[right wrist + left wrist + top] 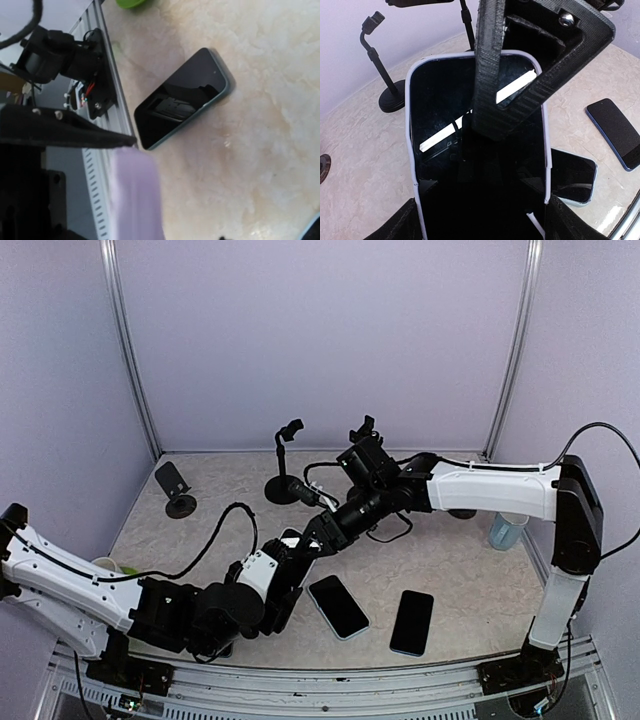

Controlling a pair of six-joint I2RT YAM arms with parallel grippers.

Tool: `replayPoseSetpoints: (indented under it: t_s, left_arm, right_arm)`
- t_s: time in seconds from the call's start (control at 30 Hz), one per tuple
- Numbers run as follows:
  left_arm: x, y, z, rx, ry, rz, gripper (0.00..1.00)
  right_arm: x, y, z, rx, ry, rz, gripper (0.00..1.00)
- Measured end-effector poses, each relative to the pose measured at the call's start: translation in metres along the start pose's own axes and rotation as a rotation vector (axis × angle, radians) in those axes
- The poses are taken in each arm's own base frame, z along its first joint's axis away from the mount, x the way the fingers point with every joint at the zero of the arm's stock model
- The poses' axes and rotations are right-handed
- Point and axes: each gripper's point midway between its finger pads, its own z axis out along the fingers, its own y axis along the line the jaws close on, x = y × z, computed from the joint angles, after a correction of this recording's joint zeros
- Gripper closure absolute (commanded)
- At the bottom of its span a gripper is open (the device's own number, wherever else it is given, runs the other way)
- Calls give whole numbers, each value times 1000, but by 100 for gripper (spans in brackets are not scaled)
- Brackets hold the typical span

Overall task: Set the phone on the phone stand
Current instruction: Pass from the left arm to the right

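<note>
A phone with a black screen and a pale lilac case (440, 100) is held above the table by my left gripper. My left gripper (480, 215) is shut on its lower end, one finger on each long edge. My right gripper (318, 530) is closing around the upper end; one of its fingers (487, 90) lies across the screen. In the right wrist view the lilac case (135, 195) fills the bottom, under a black finger (70, 134). In the top view the phone (290, 537) barely shows between my left gripper (292, 558) and the right one. A black gooseneck phone stand (283, 465) stands behind them, also in the left wrist view (380, 65).
Three more phones lie flat on the table near the front (338, 605) (412, 622); one shows in the right wrist view (182, 105). A small folding stand (175, 485) is at the back left. A second clamp stand (363, 430) rises behind the right arm. A cup (508, 530) stands at the right.
</note>
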Motion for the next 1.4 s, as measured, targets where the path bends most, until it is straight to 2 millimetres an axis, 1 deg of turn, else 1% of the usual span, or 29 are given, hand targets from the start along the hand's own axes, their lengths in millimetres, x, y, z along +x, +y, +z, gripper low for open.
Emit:
replayPoseSetpoints:
  t_s: [0.17,0.3,0.4,0.47,0.57,0.63,0.67,0.83,1.0,1.07,1.17,1.27,1.4]
  left_arm:
    - [-2,1,-1,-12,-12,1,31]
    - [-3,0,-3,-17,-20,7,30]
    - [-3,0,-3,-23,-21,11,27]
    - [-2,1,-2,-30,-21,18,23]
    - [-2,1,-2,-35,-24,20,14]
    - [-3,1,-3,-37,-28,21,3]
    - [-4,1,-3,-40,-32,20,2]
    - [-8,2,-4,-48,-48,2,1]
    - [-10,4,-6,-50,-59,-19,1]
    - [-12,7,-8,-51,-66,-34,1]
    - [-14,11,-11,-50,-77,-56,1]
    - [-15,16,-15,-53,-87,-74,1]
    - [-14,19,-16,-60,-91,-82,1]
  right_arm:
    - [2,4,0,-25,8,-1,69]
    - [2,9,0,-49,14,3,83]
    - [2,12,-1,-66,17,1,93]
    - [2,15,-1,-80,20,14,100]
    - [2,16,-1,-85,20,14,100]
    - [1,16,-1,-87,20,13,100]
    - [1,16,-1,-83,20,13,100]
    - [2,11,-2,-70,23,25,100]
    - [0,1,-9,-40,18,44,100]
    - [-5,-7,-16,-10,5,45,100]
    - [-14,-24,-34,57,-27,41,100]
    - [-23,-40,-60,135,-69,28,100]
    - [-34,-57,-101,262,-140,-5,100]
